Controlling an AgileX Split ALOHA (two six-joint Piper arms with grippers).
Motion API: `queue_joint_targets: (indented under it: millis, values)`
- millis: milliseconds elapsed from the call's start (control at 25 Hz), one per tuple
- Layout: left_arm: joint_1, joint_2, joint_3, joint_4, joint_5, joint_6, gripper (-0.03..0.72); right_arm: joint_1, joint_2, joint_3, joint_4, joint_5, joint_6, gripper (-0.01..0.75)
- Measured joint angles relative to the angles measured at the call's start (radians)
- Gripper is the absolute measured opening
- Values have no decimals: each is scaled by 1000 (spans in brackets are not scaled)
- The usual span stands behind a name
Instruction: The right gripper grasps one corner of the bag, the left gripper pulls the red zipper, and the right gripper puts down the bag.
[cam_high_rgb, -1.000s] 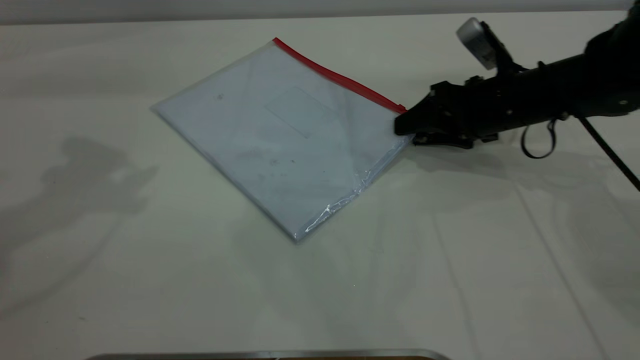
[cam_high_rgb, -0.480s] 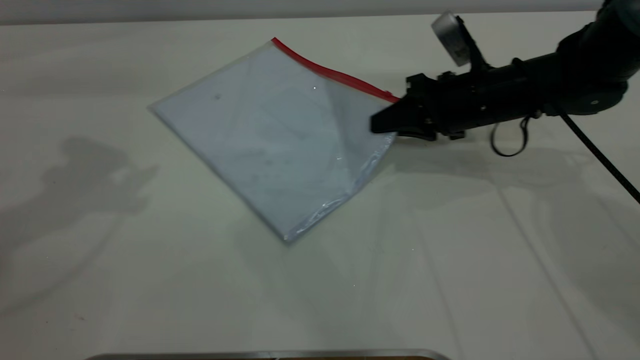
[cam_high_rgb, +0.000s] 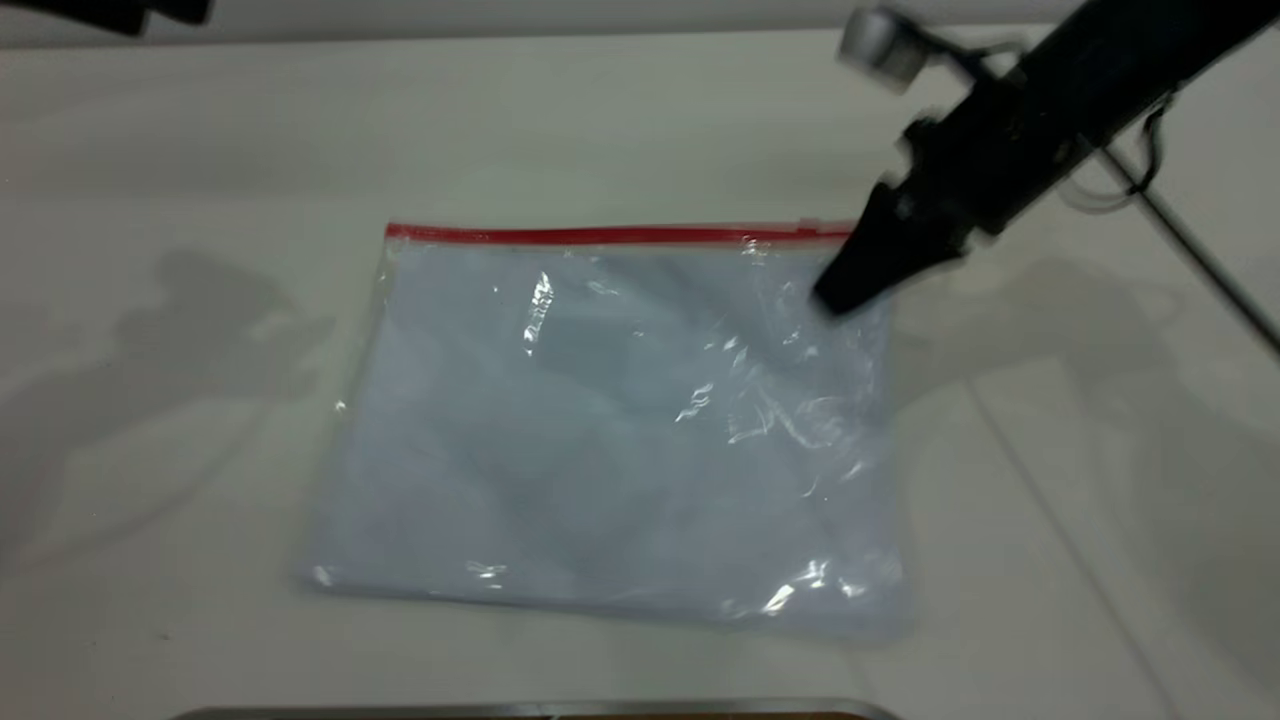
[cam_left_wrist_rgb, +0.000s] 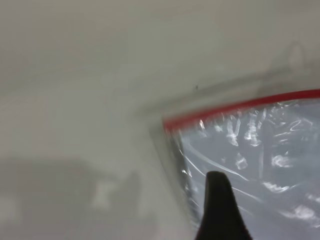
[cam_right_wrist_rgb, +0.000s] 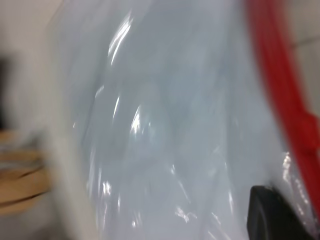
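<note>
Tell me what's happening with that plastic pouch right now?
The right gripper has the bag pinched at its corner, holding it up so the red zipper runs level along the top. The left gripper sits near the opposite end of the zipper but has not taken hold of it yet.

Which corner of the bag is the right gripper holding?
The right gripper holds the bag by the corner at the red zipper strip's right end.

The right gripper (cam_high_rgb: 850, 290) is formed of matte black, tapered, pointed jaws. A pale grey rounded camera housing (cam_high_rgb: 880, 45) is mounted above, and a thin black cable (cam_high_rgb: 1190, 250) is trailed behind.
</note>
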Motion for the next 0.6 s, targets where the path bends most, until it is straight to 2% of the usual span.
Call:
queue_joint_targets:
  millis: [80, 160, 360, 600]
  values:
    - [-32, 63, -65, -2, 12, 19, 546, 6, -47, 0, 20, -70, -25, 33]
    - [-70, 140, -146, -2, 38, 39, 546, 32, -79, 0, 50, -93, -73, 33]
    - [-160, 328, -352, -2, 164, 127, 546, 118, -98, 1, 80, -93, -128, 33]
    - [-252, 503, -569, 1, 350, 198, 546, 159, -98, 5, 85, -86, -133, 33]
